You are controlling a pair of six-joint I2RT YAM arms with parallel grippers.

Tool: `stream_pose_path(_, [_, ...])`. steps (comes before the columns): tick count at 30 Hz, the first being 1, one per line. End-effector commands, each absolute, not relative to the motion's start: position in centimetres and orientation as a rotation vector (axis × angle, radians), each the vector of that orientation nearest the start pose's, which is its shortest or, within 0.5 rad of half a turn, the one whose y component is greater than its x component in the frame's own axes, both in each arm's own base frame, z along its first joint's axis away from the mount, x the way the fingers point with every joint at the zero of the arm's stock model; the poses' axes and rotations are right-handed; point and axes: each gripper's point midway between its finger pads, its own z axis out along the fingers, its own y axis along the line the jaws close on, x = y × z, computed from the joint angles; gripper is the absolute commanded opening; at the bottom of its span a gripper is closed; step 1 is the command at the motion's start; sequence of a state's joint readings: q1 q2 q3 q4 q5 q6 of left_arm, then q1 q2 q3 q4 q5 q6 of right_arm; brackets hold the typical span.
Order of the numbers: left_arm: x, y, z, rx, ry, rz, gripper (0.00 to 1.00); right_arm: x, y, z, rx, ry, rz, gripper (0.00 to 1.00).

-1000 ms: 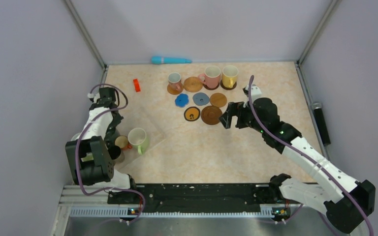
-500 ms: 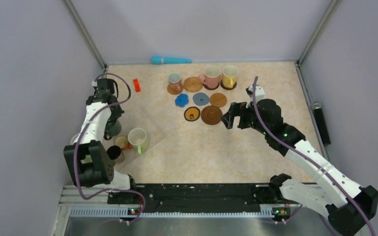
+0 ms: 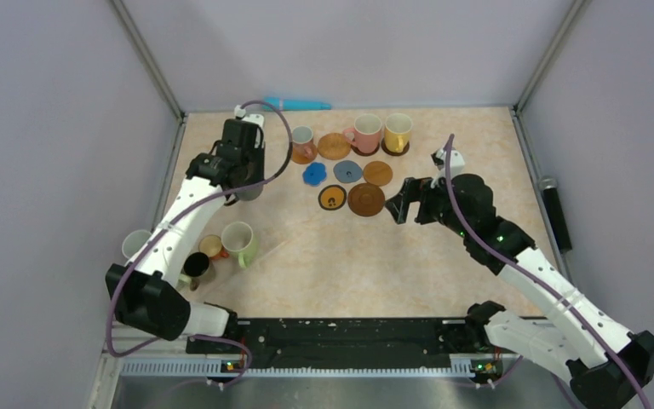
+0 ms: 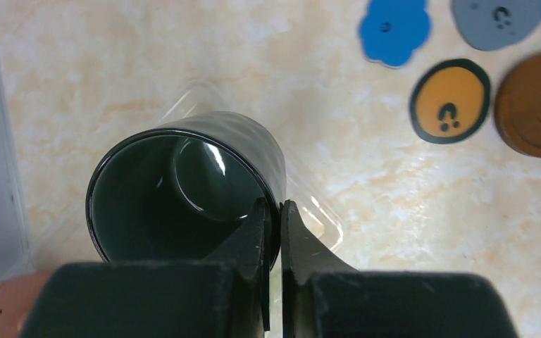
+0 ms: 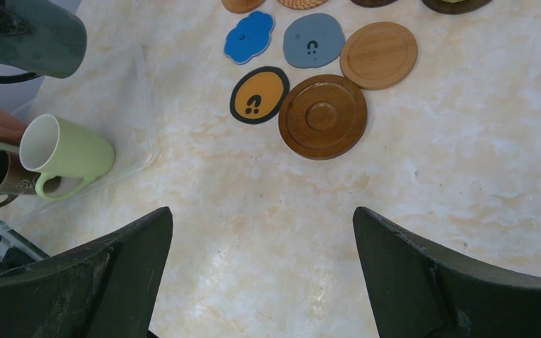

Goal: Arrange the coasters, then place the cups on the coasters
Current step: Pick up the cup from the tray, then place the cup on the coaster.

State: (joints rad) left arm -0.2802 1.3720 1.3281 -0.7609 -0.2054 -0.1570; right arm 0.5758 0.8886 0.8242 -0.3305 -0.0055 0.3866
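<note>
My left gripper [image 4: 273, 208] is shut on the rim of a dark grey cup [image 4: 183, 183] and holds it above the table, left of the coasters [image 3: 243, 175]. The free coasters are a blue scalloped one [image 3: 313, 174], a grey-blue one [image 3: 347, 170], a tan one [image 3: 377, 173], a black-rimmed orange one [image 3: 332, 198] and a dark brown one [image 3: 365, 199]. At the back, a grey cup [image 3: 302, 136], a pink cup [image 3: 367, 132] and a yellow cup [image 3: 398, 130] stand on coasters beside a bare tan coaster [image 3: 334, 146]. My right gripper [image 5: 262, 211] is open and empty, just right of the dark brown coaster.
A clear plastic tray [image 5: 141, 105] at the left holds a pale green cup [image 3: 238, 240], a small orange cup [image 3: 211, 247], a dark brown cup [image 3: 196, 264] and a cream cup [image 3: 136, 245]. A blue cylinder [image 3: 296, 104] lies along the back wall.
My left arm has lifted the dark grey cup out of the tray area and swung it back and right, toward the coasters. The right arm has barely shifted.
</note>
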Motion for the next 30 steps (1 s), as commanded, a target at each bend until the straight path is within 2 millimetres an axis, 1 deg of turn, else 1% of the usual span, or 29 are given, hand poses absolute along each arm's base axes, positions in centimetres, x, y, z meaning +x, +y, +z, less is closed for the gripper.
stream_pose_path(1, [36.8, -11.7, 26.1, 0.201, 2.186, -0.055, 0.00, 25.5, 17.8, 24.3, -0.155, 1.963, 0.606, 0.98])
stream_pose_path(2, [36.8, -12.9, 26.3, 0.245, 2.171, -0.066, 0.00, 25.4, 17.6, 24.3, -0.149, 1.959, 0.599, 0.98])
stream_pose_path(4, [37.2, -14.6, 26.6, 0.287, 2.141, -0.068, 0.00, 25.4, 17.3, 24.5, -0.139, 1.954, 0.588, 0.98])
stream_pose_path(5, [37.6, -15.2, 27.1, 0.273, 2.126, -0.073, 0.00, 25.4, 17.2, 24.6, -0.136, 1.951, 0.584, 0.98])
stream_pose_path(6, [38.0, -15.6, 27.0, 0.240, 2.135, -0.074, 0.00, 25.3, 17.0, 24.7, -0.132, 1.950, 0.580, 0.98])
stream_pose_path(7, [38.3, -16.0, 26.9, 0.193, 2.149, -0.084, 0.00, 25.3, 16.9, 24.8, -0.130, 1.948, 0.577, 0.98])
stream_pose_path(8, [38.9, -16.3, 27.4, 0.141, 2.152, -0.102, 0.00, 25.3, 16.9, 24.9, -0.128, 1.946, 0.576, 0.98])
stream_pose_path(11, [40.0, -18.0, 27.0, 0.072, 2.174, -0.116, 0.00, 25.3, 16.8, 24.9, -0.124, 1.945, 0.571, 0.98])
stream_pose_path(15, [41.6, -20.2, 26.8, 0.028, 2.156, -0.082, 0.00, 25.2, 16.7, 24.8, -0.112, 1.955, 0.570, 0.98])
stream_pose_path(17, [42.6, -21.3, 26.7, -0.001, 2.150, -0.094, 0.00, 25.0, 16.6, 24.9, -0.112, 1.956, 0.573, 0.98])
stream_pose_path(19, [43.7, -22.5, 25.8, -0.026, 2.157, -0.102, 0.00, 24.9, 16.5, 25.1, -0.109, 1.953, 0.571, 0.98])
stream_pose_path(24, [46.1, -25.7, 24.9, -0.031, 2.152, -0.167, 0.00, 24.6, 16.2, 25.4, -0.107, 1.946, 0.573, 0.98])
stream_pose_path(28, [47.9, -27.6, 24.0, -0.043, 2.144, -0.187, 0.00, 24.4, 16.1, 25.5, -0.110, 1.947, 0.572, 0.98])
stream_pose_path(30, [48.8, -28.5, 23.9, -0.050, 2.132, -0.207, 0.00, 24.3, 16.0, 25.5, -0.111, 1.948, 0.567, 0.98])
